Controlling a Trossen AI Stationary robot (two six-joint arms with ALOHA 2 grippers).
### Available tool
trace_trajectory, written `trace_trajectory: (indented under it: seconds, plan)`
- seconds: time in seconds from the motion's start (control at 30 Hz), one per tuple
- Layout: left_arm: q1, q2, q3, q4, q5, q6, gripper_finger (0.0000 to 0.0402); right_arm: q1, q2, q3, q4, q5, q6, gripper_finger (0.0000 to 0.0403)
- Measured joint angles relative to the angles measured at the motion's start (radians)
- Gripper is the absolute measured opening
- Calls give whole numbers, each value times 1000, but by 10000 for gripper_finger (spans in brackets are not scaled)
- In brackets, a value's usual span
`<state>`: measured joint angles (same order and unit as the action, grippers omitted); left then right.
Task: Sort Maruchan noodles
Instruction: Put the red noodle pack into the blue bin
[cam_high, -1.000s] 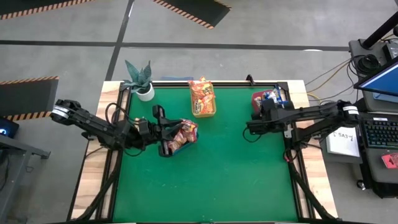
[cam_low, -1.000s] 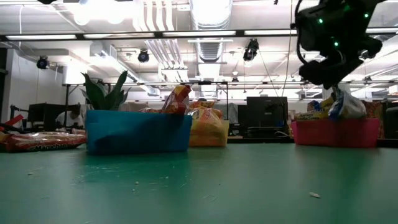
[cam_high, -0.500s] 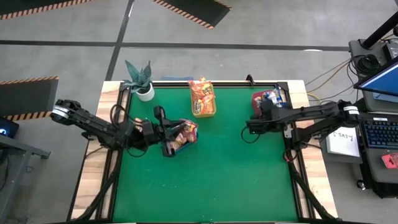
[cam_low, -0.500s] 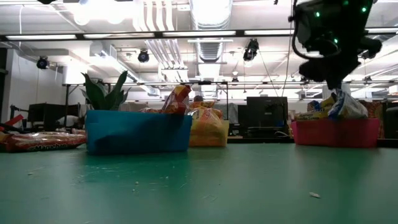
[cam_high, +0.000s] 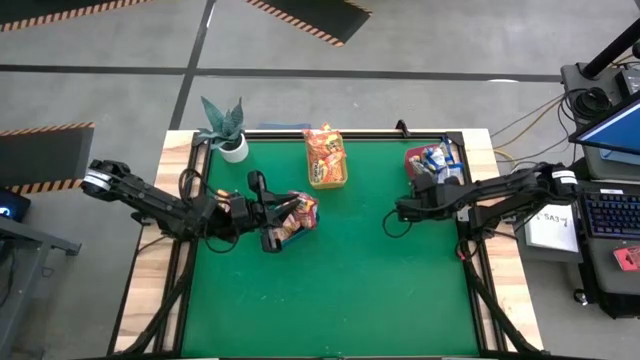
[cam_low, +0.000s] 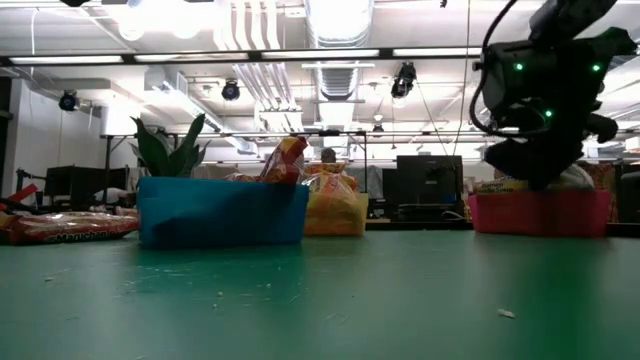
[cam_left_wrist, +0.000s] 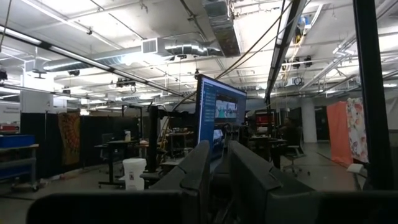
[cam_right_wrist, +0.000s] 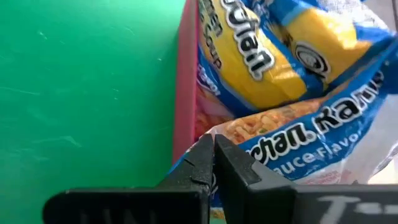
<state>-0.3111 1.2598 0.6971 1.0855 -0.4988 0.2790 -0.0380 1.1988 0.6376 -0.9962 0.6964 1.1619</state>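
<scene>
Right claw (cam_high: 392, 212) hangs pinched shut and empty right at the red bin (cam_high: 414, 160), blue-edged packets (cam_right_wrist: 292, 74) piled inside. Left claw (cam_high: 266, 212), fingers together, empty, sits over the blue bin (cam_low: 222, 210). One packet (cam_low: 70, 226) remains on the worktop (cam_high: 340, 280); nearly done.

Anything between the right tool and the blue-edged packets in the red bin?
No; the blue-edged packets lie right at the tips of the right tool. Nothing visible between.

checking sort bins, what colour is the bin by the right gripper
Red-pink bin, seen best in the right wrist view.
</scene>
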Motion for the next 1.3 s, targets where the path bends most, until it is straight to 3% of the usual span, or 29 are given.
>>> trace_trajectory:
  seconds: [0.5,0.83,1.1,1.3]
  plan:
    - [0,0,0,-12,1,0,41,0,-3,-78,163,11,-32,8]
    - [0,0,0,-17,2,0,41,0,-20,41,-63,32,-17,9]
    - [0,0,0,-29,2,0,41,-7,-36,159,-243,102,-12,9]
    - [0,0,0,-32,2,0,41,-60,-47,167,-256,206,-25,9]
